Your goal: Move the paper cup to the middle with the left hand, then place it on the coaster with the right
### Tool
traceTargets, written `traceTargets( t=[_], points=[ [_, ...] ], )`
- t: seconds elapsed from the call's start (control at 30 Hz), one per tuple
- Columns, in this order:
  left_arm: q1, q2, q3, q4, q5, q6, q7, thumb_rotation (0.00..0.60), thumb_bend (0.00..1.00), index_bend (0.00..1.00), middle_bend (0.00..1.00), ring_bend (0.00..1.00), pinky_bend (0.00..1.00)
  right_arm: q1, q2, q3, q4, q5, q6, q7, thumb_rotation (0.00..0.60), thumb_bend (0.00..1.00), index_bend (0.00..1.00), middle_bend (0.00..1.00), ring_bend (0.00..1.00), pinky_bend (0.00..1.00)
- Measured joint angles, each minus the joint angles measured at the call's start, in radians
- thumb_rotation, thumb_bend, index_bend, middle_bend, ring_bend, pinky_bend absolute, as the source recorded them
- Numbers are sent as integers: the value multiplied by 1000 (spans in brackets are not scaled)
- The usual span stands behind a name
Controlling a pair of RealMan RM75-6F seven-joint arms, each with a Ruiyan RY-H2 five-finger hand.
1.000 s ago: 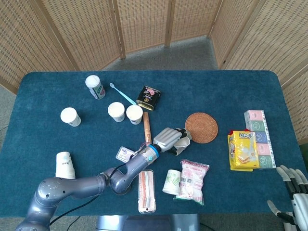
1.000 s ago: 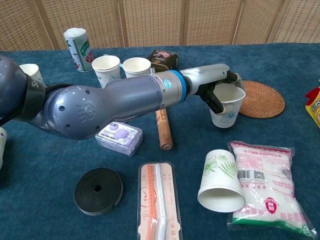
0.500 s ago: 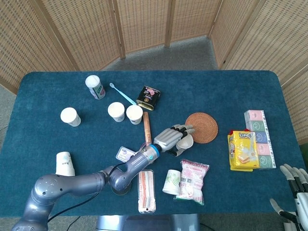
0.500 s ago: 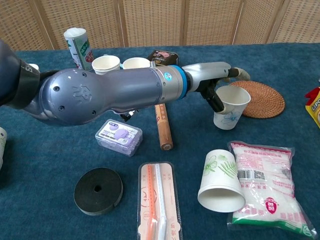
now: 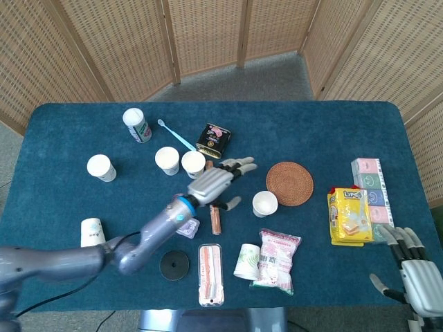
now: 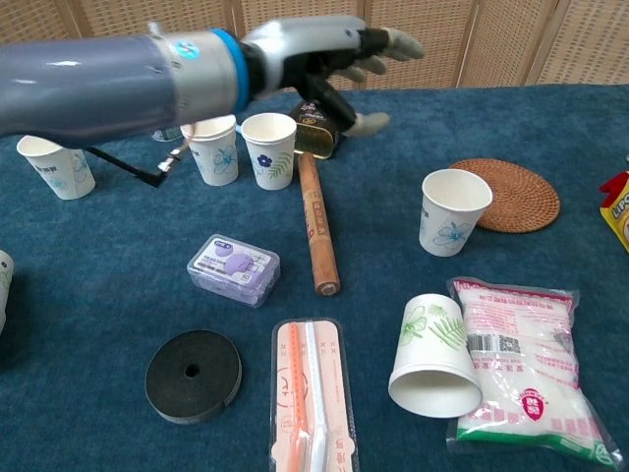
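Head view: the white paper cup with a blue flower print (image 5: 264, 203) stands upright near the middle of the dark blue table (image 5: 332, 138), just beside the left rim of the round woven rattan coaster (image 5: 289, 183), not on it. The silver left hand (image 5: 216, 181) hangs apart from the cup, fingers spread and holding nothing. The grey right hand (image 5: 410, 266) shows at the table's near right corner, fingers apart and empty (only partly in frame).

Chest view: the paper cup (image 6: 451, 211) stands alone, with the coaster (image 6: 506, 195) close behind it on its right side. The left hand (image 6: 329, 51) is raised above the table's far edge, fingers splayed, over a brown wooden rod (image 6: 316, 230) and a dark tin (image 6: 320, 136).
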Motion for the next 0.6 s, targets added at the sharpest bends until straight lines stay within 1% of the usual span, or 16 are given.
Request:
traceTargets(
  t=[0.13,0.27,0.33,0.43,0.53,0.6],
  points=[
    [141,192,58,-192,57,105,-17,600,506,0,0,0,0,50,-14,16,-29,-4,-65,-42,600,302,0,0,0,0],
    [295,375,128,-342,137,210,-86,600,502,0,0,0,0,99,-24,34,-63,4,-128,-83,600,300,0,0,0,0],
    [380,465,174,-392,198,273,-140,600,500,0,0,0,0,128,-30,46,-80,13,-165,-107,600,296,0,0,0,0],
    [495,562,244,-435,296,372,-224,600,497,0,0,0,0,173,-44,64,-104,26,-223,-137,600,288,0,0,0,0],
    [598,641,311,-454,382,472,-291,600,496,0,0,0,0,222,-64,83,-126,45,-284,-167,600,280,0,0,0,0],
    [650,683,342,-460,419,526,-325,600,497,0,0,0,0,253,-78,95,-140,59,-322,-191,600,277,0,0,0,0]
  ],
)
